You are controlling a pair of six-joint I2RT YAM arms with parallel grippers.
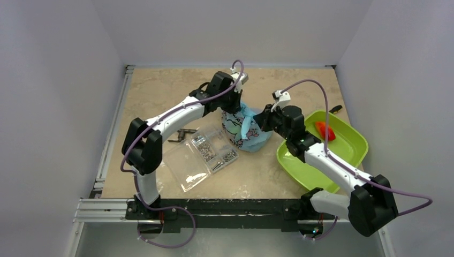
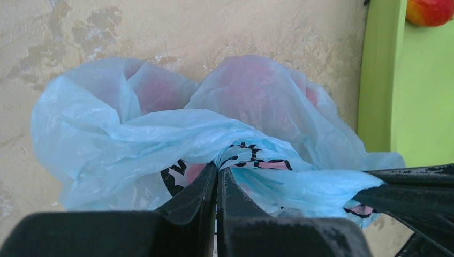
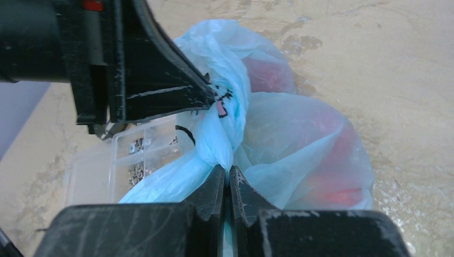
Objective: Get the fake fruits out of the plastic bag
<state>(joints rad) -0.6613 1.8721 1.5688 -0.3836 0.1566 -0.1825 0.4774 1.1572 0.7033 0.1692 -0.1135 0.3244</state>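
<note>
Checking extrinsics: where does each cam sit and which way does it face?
Top external: above and behind the bases, looking down on the table; left arm and right arm show.
Left wrist: on the wrist, own left gripper at bottom, facing the plastic bag, lime-green tray beyond.
Right wrist: own right gripper at bottom, facing the plastic bag, clear box beyond.
Shared: all see the plastic bag; each wrist view catches the other gripper.

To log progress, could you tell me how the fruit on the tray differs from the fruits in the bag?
The tray fruit lies bare on the tray; the bagged fruits sit enclosed in the bag. The tray fruit shows crisp orange-red; the bagged fruits are only blurred pinkish-red shapes through the film. Both look reddish.
</note>
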